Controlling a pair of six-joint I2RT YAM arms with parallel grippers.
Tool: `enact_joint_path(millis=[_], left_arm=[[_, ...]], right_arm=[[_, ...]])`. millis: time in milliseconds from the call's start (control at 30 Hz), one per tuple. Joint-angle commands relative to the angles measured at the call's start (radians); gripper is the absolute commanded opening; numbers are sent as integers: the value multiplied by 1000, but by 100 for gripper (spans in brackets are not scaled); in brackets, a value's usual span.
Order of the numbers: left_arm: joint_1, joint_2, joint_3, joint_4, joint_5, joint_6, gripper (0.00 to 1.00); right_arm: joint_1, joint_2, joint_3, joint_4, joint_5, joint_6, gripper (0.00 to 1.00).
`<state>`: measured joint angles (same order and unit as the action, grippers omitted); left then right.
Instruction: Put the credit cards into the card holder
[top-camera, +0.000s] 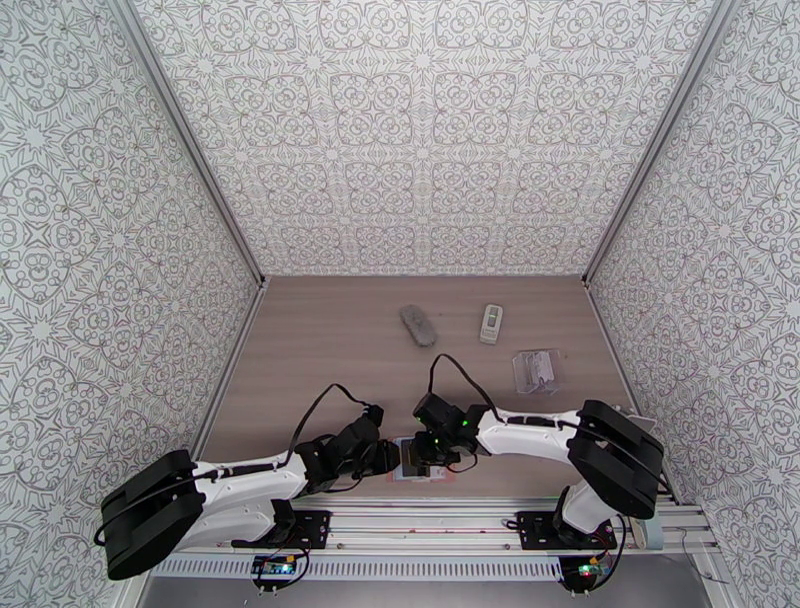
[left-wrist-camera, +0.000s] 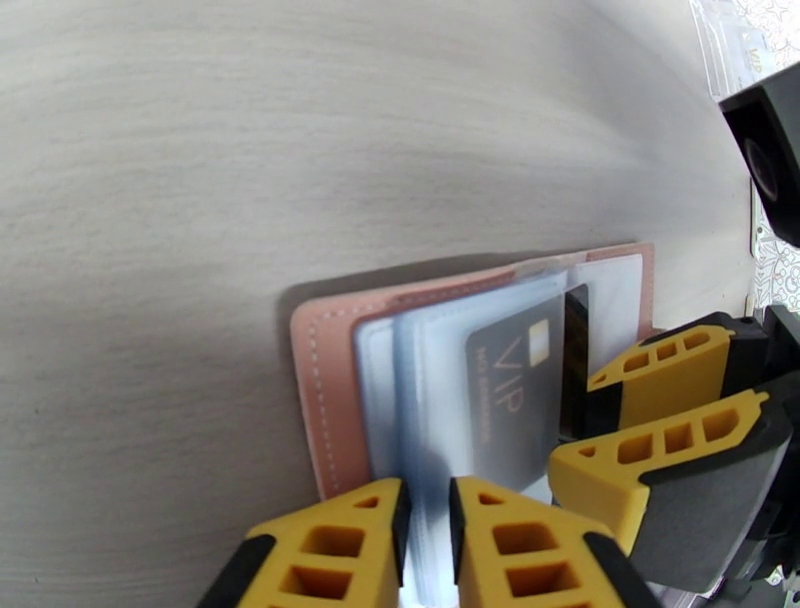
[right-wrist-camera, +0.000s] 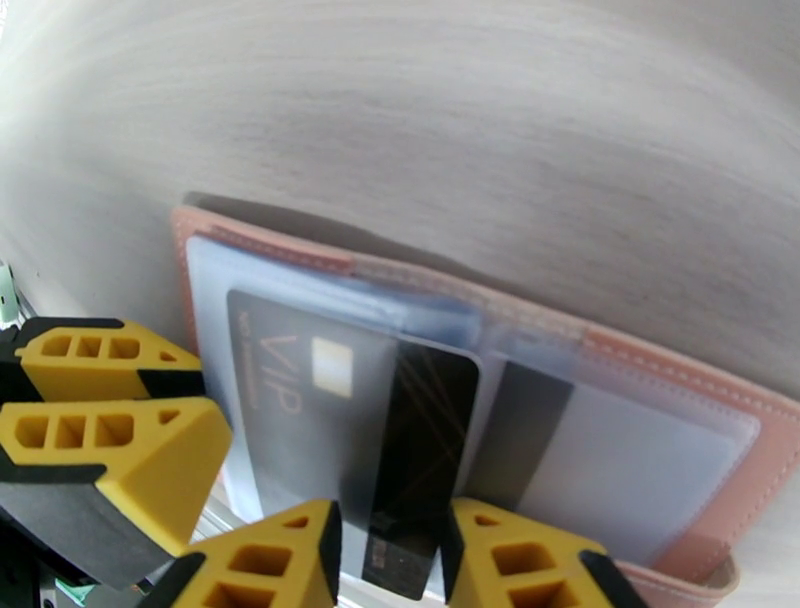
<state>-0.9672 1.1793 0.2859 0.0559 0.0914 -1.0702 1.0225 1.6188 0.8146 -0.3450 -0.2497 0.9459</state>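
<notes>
Wooden table (top-camera: 330, 340) — right hand (right-wrist-camera: 390, 525) open at VIP card (right-wrist-camera: 300, 400) half in pink holder (right-wrist-camera: 665, 372).

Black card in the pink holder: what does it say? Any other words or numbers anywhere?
"VIP": pale letters on the black card, partly under a clear sleeve of the pink card holder.
Small line beside it: too blurred to read.
Any print on the clear plastic box and the small grey device: too small to read.
</notes>
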Motion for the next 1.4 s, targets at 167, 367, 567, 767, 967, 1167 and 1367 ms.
enact_joint_path(millis=[167,367,567,767,967,1167,1367], left_arm=[[-11,14,-24,-56,-17,0,24],[-12,9,-25,-54,-16,4,27],[-12,7,-22,-56,-16,5,27],[-14,7,-23,-54,-16,7,27],[-16,0,-25,-50,-20,5,27],[-18,-30,-27,-65,-28,4,28],[-18,-105,-21,-137,-57,10,34]], right_arm=[[27,31,31,18,-35,13,33],[33,34,40,29,-46,19,32],[39,45,55,36,-52,19,31],[44,48,60,53,-67,20,30],[44,40,57,54,-68,21,30],[45,24,60,19,-46,10,30],[44,-16,85,-68,10,-22,32]])
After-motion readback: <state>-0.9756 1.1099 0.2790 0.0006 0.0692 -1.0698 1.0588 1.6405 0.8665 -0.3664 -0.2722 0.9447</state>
